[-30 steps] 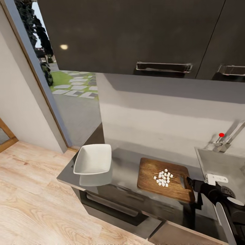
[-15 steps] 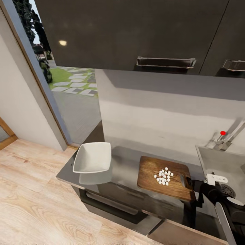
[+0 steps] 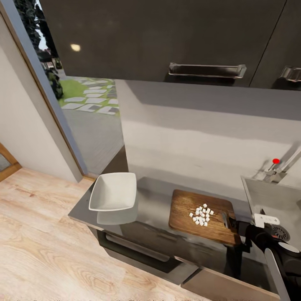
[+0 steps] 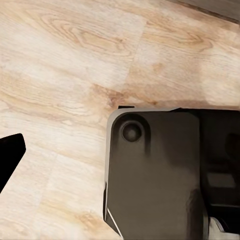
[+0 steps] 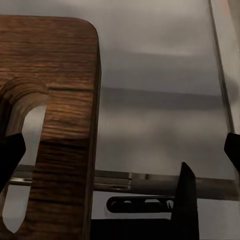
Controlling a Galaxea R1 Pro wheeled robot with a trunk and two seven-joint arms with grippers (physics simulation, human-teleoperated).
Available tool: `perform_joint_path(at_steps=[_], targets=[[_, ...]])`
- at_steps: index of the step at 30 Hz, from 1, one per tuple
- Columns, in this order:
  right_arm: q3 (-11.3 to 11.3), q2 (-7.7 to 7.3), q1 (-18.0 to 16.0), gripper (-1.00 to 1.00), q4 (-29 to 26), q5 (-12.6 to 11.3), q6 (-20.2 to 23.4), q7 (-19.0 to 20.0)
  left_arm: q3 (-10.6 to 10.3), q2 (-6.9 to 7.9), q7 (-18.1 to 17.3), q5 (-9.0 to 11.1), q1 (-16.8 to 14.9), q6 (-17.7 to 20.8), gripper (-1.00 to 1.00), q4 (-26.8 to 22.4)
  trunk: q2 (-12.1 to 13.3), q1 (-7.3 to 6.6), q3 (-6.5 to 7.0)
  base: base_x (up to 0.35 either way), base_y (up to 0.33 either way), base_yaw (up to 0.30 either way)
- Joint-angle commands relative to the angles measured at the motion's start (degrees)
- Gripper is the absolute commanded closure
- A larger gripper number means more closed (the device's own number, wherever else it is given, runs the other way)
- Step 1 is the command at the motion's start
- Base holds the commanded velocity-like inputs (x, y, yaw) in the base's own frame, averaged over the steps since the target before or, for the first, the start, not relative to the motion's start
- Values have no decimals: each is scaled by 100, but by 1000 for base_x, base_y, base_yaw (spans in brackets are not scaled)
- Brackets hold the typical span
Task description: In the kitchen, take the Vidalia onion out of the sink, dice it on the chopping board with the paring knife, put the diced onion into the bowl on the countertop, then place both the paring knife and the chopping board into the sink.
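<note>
The diced onion [image 3: 201,215], small white cubes, lies heaped on the dark brown, grained wooden chopping board [image 3: 186,209]. To its left sits the white squarish bowl [image 3: 113,192] on the glossy grey countertop [image 3: 156,196]. The right gripper [image 5: 120,160] stands with fingers wide at the board's handle end; whether the left's fingers are apart, I cannot tell. Judging so, transfer to the bowl comes next: grip and lift the board level.

Glossy grey surface [image 3: 156,196] over dark cabinets, white squarish bowl [image 3: 113,192] at its left end, dark wooden chopping board [image 3: 203,216] well apart rightward, board's handle end nearest the sink [image 3: 271,200]
</note>
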Motion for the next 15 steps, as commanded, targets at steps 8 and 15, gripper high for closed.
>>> perform_joint_path(at_steps=[8, 15], targets=[[-7, 0, -4, -100, -7, -21, 31, 13, -47, 10, 46, 58, 0, -14, -100, -7, -11, 3, -83, 0, 0, 0], [-7, 0, -4, -100, -6, -20, 31, 13, -47, 10, 46, 58, -2, -14, -100, -7, -11, 3, -146, 0, 0, 0]])
